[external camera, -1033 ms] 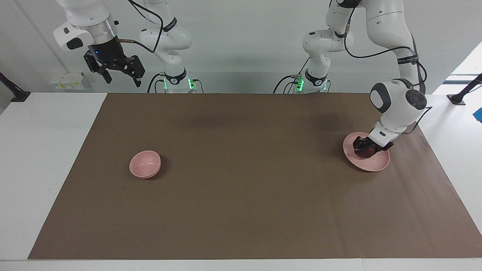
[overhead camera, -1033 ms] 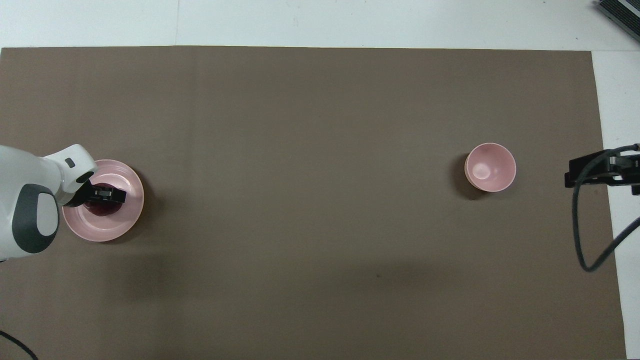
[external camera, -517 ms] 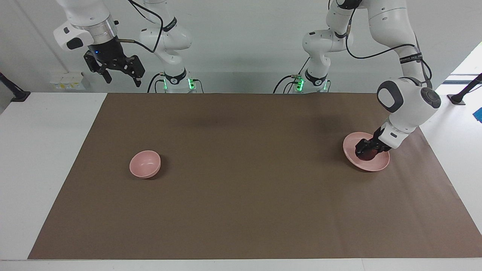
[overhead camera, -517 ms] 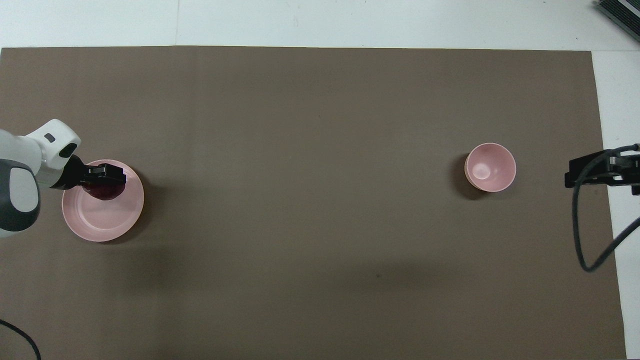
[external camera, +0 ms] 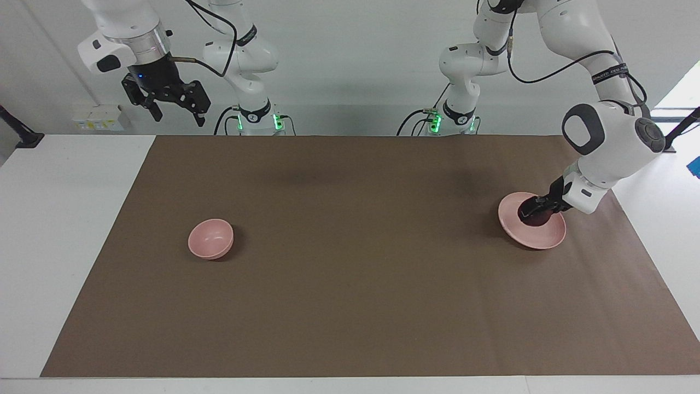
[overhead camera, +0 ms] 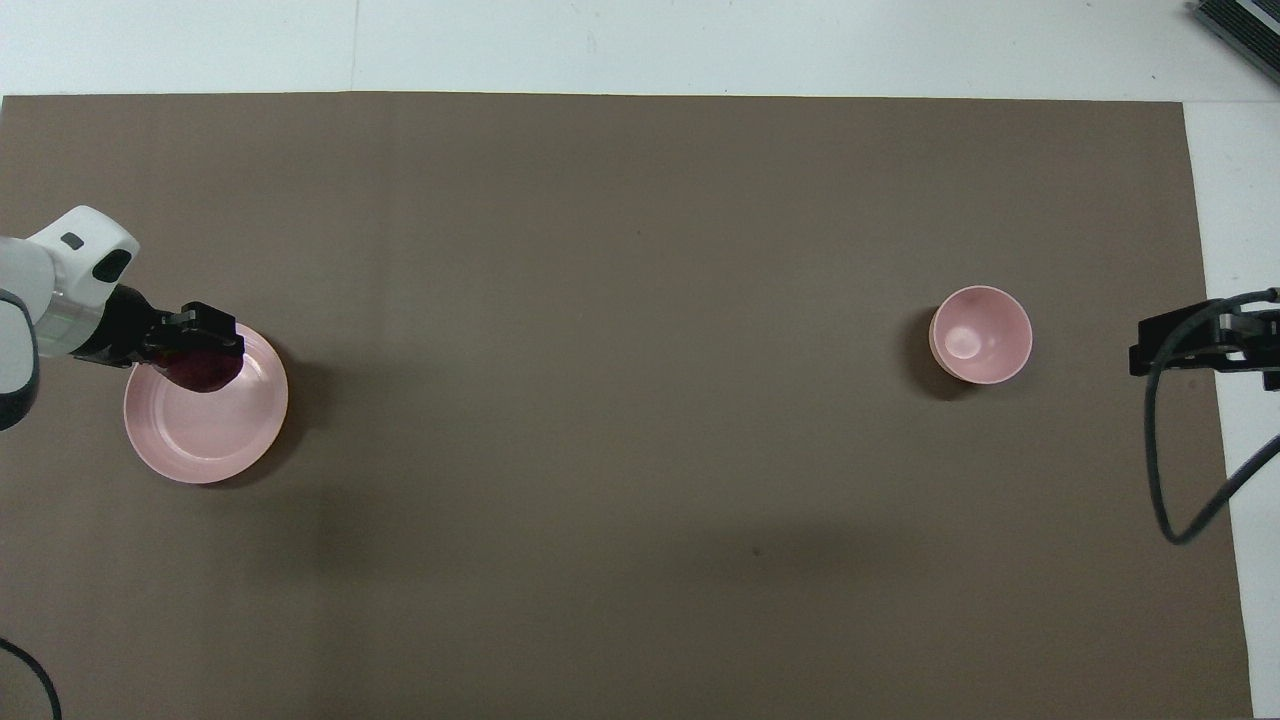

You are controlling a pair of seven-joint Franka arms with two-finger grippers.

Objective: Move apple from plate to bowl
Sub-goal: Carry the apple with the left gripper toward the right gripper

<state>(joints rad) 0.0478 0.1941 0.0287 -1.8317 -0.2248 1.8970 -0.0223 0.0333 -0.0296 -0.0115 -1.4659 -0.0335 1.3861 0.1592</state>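
While the left gripper clamps the apple over the plate, the bowl sits well apart toward the right arm's end.
Likely firm, smooth and round, the apple could slip; a grip across its widest middle looks safest. Right gripper waits aloft, fingers spread.

Dark red apple held above a pale pink plate. Pale pink bowl. Plain brown mat over a white table. 2 white arms with black grippers, black cables, green base lights.
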